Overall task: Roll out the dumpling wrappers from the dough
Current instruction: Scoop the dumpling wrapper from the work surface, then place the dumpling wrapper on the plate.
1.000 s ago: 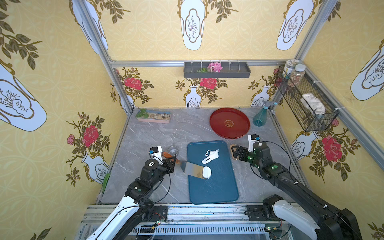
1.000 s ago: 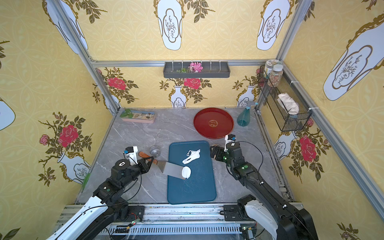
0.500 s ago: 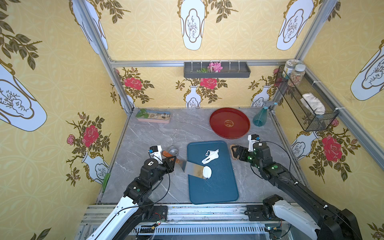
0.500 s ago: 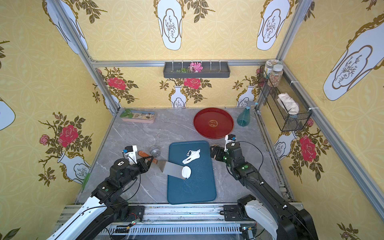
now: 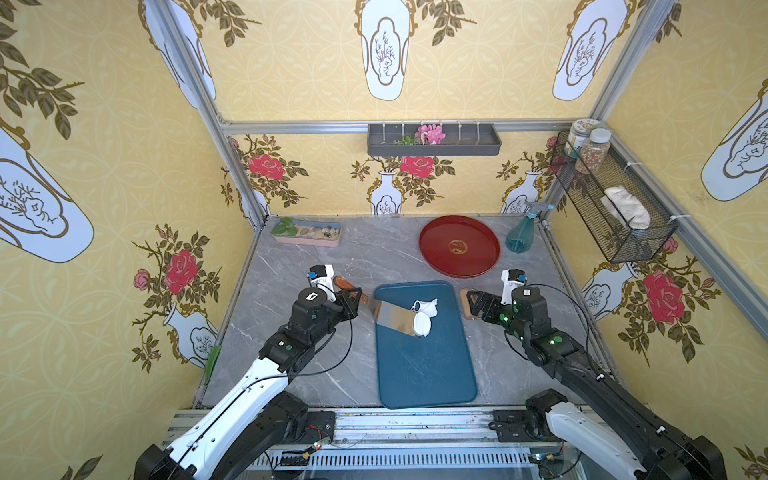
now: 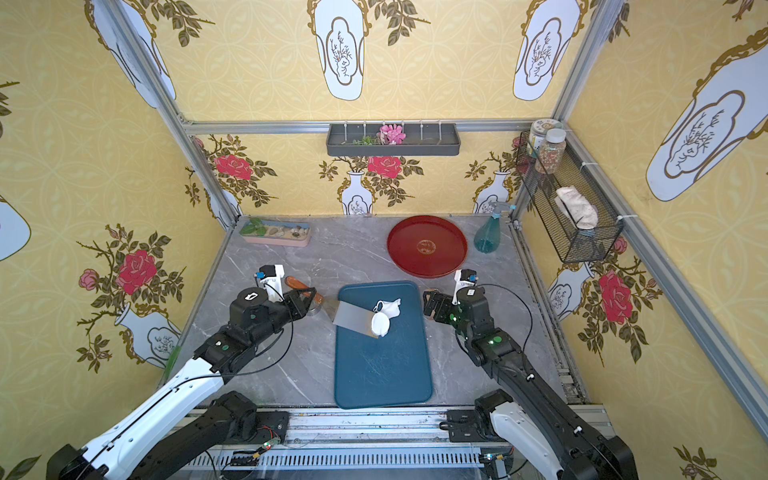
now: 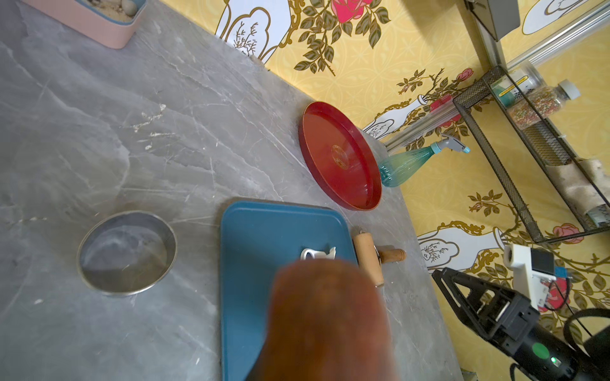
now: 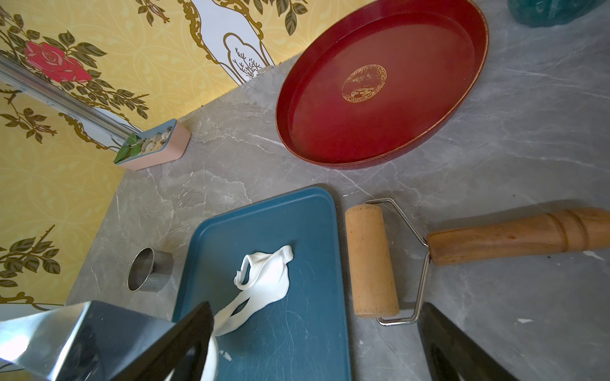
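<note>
Now left gripper clamps scraper, blade edge touching dumpling wrapper; right gripper agape, empty.

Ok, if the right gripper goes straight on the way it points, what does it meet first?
Probably the light wooden roller with a wire frame: it lies just ahead between the right gripper's open jaws, though height is unclear.

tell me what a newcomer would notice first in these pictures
The shiny steel dough scraper in the left tool stands out, its blade held in the air above the teal tray at the middle of the table, with a small round dumpling wrapper at its edge and a ragged dough scrap just beyond. Behind them sits a big red round tray, and the right tool hangs open over a wooden roller beside the teal tray.
</note>
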You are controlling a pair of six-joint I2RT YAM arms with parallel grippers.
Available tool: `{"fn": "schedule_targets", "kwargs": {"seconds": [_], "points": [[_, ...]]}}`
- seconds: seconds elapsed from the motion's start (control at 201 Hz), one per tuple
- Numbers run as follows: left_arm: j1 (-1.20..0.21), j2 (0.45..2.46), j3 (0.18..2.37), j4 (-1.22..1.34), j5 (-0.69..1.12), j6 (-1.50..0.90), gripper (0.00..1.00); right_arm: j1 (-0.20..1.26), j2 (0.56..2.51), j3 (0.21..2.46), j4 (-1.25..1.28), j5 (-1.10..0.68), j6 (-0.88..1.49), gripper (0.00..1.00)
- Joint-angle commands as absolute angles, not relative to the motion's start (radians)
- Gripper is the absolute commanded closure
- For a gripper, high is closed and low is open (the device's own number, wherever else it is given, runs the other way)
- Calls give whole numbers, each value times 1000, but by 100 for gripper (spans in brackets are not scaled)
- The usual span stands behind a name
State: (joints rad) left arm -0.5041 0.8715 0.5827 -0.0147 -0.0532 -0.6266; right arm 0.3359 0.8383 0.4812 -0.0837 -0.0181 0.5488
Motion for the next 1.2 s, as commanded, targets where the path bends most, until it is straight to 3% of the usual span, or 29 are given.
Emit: {"fn": "schedule_targets", "kwargs": {"seconds": [0.0,0.498,1.19], "points": [[-504,956,638,140,-33,-610,100,335,810,473,-92,32,543,3],[-504,1469,976,387,-25,-567,100,332,716,448,-111,102,542,3],[-507,2049,1577,299,-46,-484,100,329,744,451,-109,107,537,3]]}}
